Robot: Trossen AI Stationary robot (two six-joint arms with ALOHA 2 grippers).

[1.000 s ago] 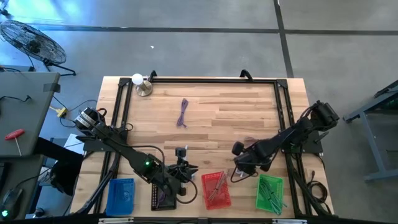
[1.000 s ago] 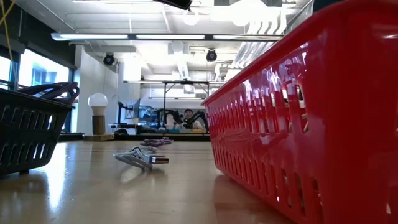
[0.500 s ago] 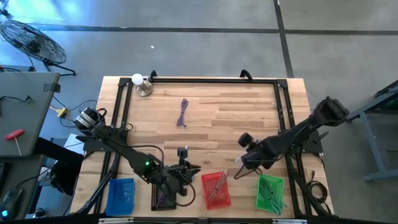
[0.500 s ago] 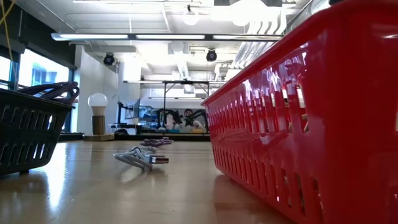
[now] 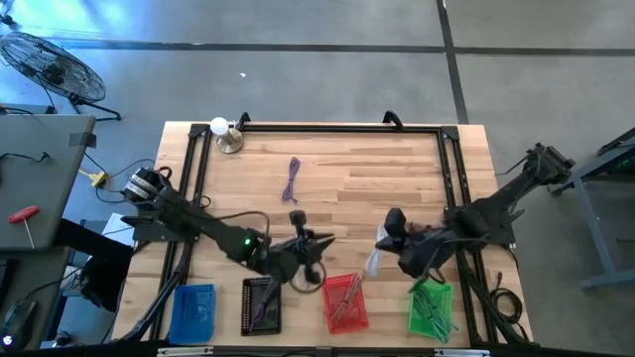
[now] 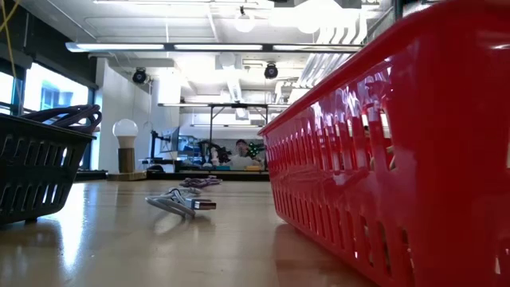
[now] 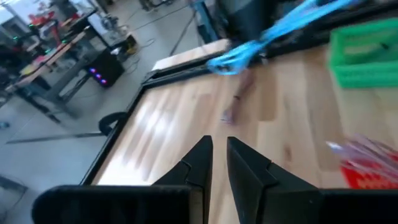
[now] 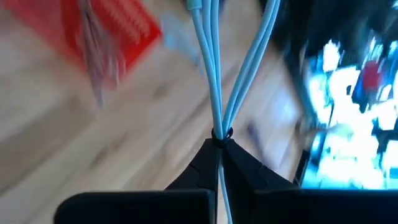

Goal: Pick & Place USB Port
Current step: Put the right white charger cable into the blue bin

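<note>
My right gripper [image 5: 389, 241] is shut on a bundled light-blue USB cable [image 5: 374, 263] above the table, just beyond the red basket [image 5: 344, 302] and green basket [image 5: 430, 307]. The left wrist view shows that cable [image 7: 245, 50] off the table. My left gripper [image 5: 316, 245] hovers beyond the black basket [image 5: 260, 303] and the red one, its fingers [image 7: 205, 155] a narrow gap apart with nothing between them. A grey cable with a USB plug [image 6: 179, 202] and a purple cable [image 5: 291, 180] lie flat on the wood. My right gripper pinches the light-blue cable between its two fingers at the black tie [image 8: 221, 133] that binds the strands. Several strands [image 8: 208, 68] run on past the fingertips. The fingers slant downward, and the bundle hangs from them, apparently clear of the tabletop.
A blue basket [image 5: 193, 309] stands at the near left corner. A lamp with a white bulb [image 5: 223, 134] stands at the far left. A black frame [image 5: 342, 129] runs round the tabletop. Bare wood lies across the middle and far right.
My right gripper has risen from near the tabletop, tipping toward level, and carried the light-blue cable up off the wood. My left gripper has swung from over the gap between the black and red baskets toward the table's right and far side.
</note>
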